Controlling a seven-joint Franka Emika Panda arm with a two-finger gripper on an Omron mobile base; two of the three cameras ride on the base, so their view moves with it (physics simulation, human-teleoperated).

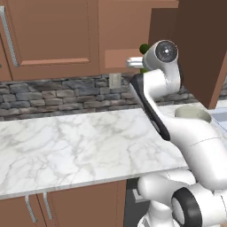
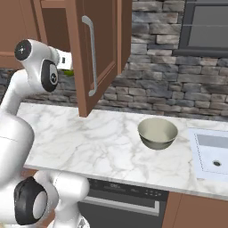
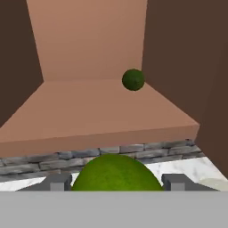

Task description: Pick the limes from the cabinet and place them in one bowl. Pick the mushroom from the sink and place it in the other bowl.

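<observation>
- The desk (image 2: 102, 147) is a big white marble top with grey veins, and a grey stone wall (image 1: 53, 95) runs along its far side.
- The cabinet (image 1: 119, 31) is brown wood and hangs on the wall above the desk. Its door (image 2: 100, 53) stands open and has a long silver bar handle (image 2: 92, 55).
- The white robot arm (image 1: 168, 111) reaches up from the near side to the open cabinet.
- The sink (image 2: 211, 153) is pale grey-blue and sits in the desk at the far right of the right base view. One round drain (image 2: 217, 163) shows in it.
- The cream-grey bowl (image 2: 157, 132) stands upright on the desk, between the open door and the sink. Its inside is pale olive, and nothing is in it.
- The cabinet shelf (image 3: 89, 111) is flat and light brown.
- The bright green lime (image 3: 116, 173) sits right between the two dark finger tips, just in front of the shelf edge. The jaws are clamped on this lime, one tip on each side.
- The dark green lime (image 3: 133, 79) lies far back on the shelf, near the right wall of the cabinet, well apart from the bright one.
</observation>
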